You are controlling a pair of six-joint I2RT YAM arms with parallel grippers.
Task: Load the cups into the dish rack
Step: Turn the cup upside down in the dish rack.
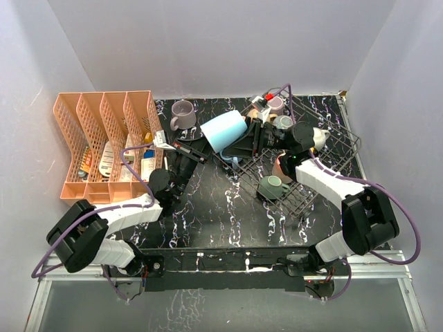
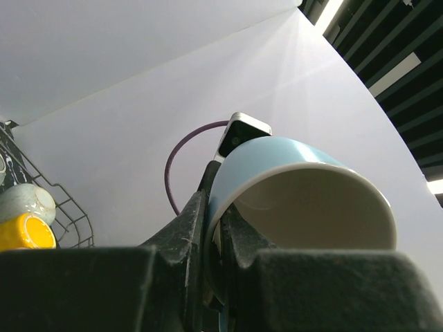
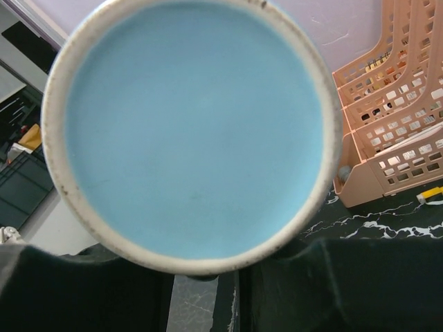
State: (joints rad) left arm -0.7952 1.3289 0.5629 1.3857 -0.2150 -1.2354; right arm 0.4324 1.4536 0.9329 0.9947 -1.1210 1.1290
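A light blue cup (image 1: 225, 131) hangs on its side above the table, between my two grippers. My left gripper (image 1: 203, 146) is shut on its rim, one finger inside and one outside, as the left wrist view (image 2: 213, 221) shows. The cup (image 2: 304, 200) opens toward that camera. My right gripper (image 1: 240, 145) is at the cup's base (image 3: 194, 131), which fills the right wrist view. Its jaws (image 3: 208, 290) stand close together under the base. The dish rack (image 1: 339, 149) holds several cups, among them a green cup (image 1: 272, 187).
A mauve cup (image 1: 183, 114) sits on the dark table top at the back left. The orange organiser (image 1: 104, 145) stands at the left and also shows in the right wrist view (image 3: 394, 131). A yellow cup (image 2: 24, 232) and a pale cup (image 2: 24, 200) lie in the rack (image 2: 69, 214).
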